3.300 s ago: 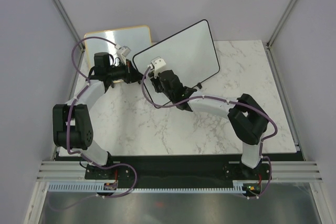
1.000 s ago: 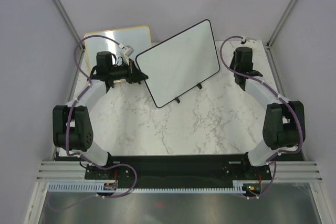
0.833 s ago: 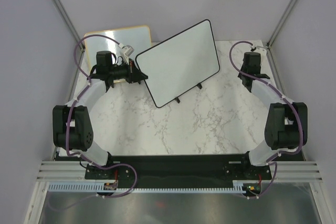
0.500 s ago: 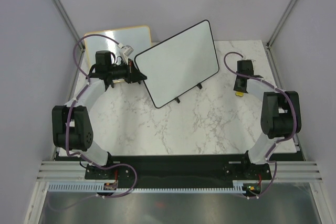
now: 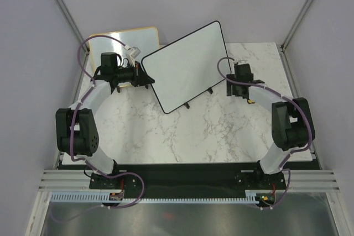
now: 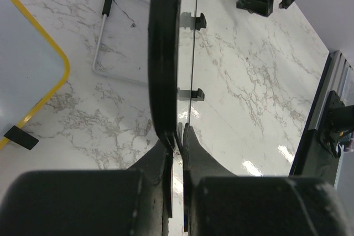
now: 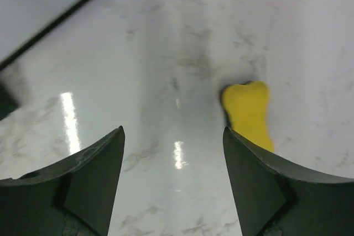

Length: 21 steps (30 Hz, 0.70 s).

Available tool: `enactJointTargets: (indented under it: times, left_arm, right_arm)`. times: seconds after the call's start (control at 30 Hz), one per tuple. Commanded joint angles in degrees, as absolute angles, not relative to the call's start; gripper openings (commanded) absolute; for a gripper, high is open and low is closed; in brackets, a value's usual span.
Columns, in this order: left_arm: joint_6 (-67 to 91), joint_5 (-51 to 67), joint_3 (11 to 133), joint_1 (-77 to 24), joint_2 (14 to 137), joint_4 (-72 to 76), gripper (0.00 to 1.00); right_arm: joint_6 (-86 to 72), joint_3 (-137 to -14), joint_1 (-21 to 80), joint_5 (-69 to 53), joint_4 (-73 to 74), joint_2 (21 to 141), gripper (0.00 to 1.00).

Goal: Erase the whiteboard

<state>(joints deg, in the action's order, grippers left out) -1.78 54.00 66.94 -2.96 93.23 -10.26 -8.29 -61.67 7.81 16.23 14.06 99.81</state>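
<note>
Left gripper (image 6: 177, 136): clenched on the left edge of the large rectangular white whiteboard with a thin black frame (image 5: 188, 64); both fingers (image 6: 196, 156) pinch the frame, seen edge-on in the wrist view
Right gripper (image 7: 172, 132): released, jaws spread wide and pointing down, bare marble showing between them
Small yellow bone-shaped piece (image 7: 249, 111): lies flat on the marble just beside one finger of the right gripper; whether they touch cannot be told
Whiteboard position: stands tilted on small black feet (image 5: 187, 105) at the far middle of the table, between the two grippers; its face reads plain white from above
Smaller white board with orange-yellow frame (image 5: 130, 40): far left corner, behind the left arm
White marble-pattern table (image 5: 182, 131): bears both boards and the yellow piece
</note>
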Motion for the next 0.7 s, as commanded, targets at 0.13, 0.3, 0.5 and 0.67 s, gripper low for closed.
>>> enactJointTargets:
  times: [0.13, 0.3, 0.5, 0.67]
  left_arm:
    - [-8.17, 50.98, 68.12, -3.52, 95.54, -12.48, 0.02]
    - [-9.23, 50.62, 68.03, -3.43, 95.62, -12.83, 0.03]
    - [-9.49, 50.45, 68.73, -2.81, 96.50, -13.71, 0.03]
    - [-9.49, 50.80, 68.73, -2.81, 96.94, -13.89, 0.04]
  right_arm:
    - [-1.32, -58.35, 16.08, 0.18, 1.32, 98.25, 0.66]
    - [1.57, -61.43, 17.05, -4.12, 0.44, 103.17, 0.61]
    - [5.62, -63.28, 17.84, -7.20, -0.70, 105.47, 0.57]
    - [6.33, -65.03, 17.93, -7.73, -0.18, 106.78, 0.50]
